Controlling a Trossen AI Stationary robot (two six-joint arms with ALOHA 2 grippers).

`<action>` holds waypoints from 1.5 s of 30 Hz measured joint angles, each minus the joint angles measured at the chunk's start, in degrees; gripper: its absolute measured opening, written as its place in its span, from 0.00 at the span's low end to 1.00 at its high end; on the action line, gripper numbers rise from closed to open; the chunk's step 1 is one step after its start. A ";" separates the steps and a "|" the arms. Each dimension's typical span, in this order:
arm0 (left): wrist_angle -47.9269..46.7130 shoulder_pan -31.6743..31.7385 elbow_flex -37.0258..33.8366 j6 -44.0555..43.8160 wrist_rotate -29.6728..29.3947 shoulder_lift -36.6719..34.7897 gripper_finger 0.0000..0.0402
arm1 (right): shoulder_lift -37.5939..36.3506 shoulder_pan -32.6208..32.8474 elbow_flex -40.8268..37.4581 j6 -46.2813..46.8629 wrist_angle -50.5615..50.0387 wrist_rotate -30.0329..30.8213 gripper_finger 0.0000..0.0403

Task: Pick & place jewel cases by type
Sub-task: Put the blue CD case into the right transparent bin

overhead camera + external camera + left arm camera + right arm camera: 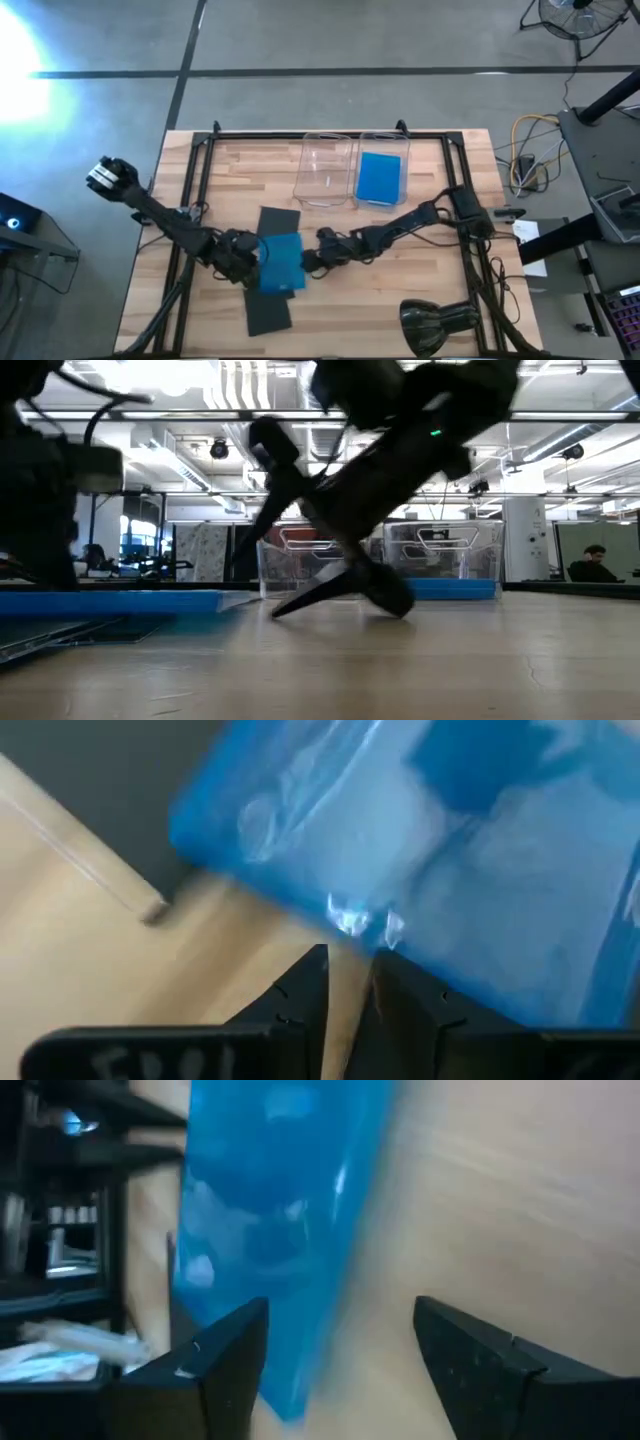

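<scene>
A blue jewel case [281, 264] lies on top of dark cases on the wooden counter [420, 300], directly between the two sets of fingers, its sides turned a little off square with the counter's edges. The left gripper [243, 256] sits at the case's left side; in its wrist view the fingers [300, 1000] are nearly together at the case's edge, and whether they pinch it cannot be told. The right gripper [311, 259] is just beside the case's right side, its fingers [480, 1365] spread wide apart with bare wood between them and the blue edge against one finger. A dark jewel case [279, 222] lies partly under the blue one on its far side, and another dark case [269, 312] lies partly under its front side. Beyond both sets of fingers stand two clear bins [326, 168], the right one holding a second blue case [378, 178]. Open wood lies to the right of the right fingers.
</scene>
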 joint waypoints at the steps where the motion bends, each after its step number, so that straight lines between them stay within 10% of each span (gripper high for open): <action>1: 2.22 0.11 -1.18 0.08 0.42 0.94 0.16 | 1.19 -0.14 1.57 -0.10 0.28 -0.50 0.63; 13: 4.98 0.83 -2.30 8.01 1.15 5.10 0.16 | -4.44 -7.23 9.75 -12.69 -5.19 -7.31 0.54; 22: -5.97 1.11 1.89 8.71 -10.93 -3.21 0.16 | -16.94 -11.55 8.69 -24.18 -23.73 -5.49 0.07; 40: 6.42 6.78 0.74 8.44 -3.46 3.84 0.16 | -5.59 -7.81 5.80 -19.39 -22.99 -2.45 0.63; 45: 8.53 8.37 0.74 13.14 -0.85 7.38 0.16 | 0.80 -9.52 6.74 -19.65 -8.91 -13.36 0.70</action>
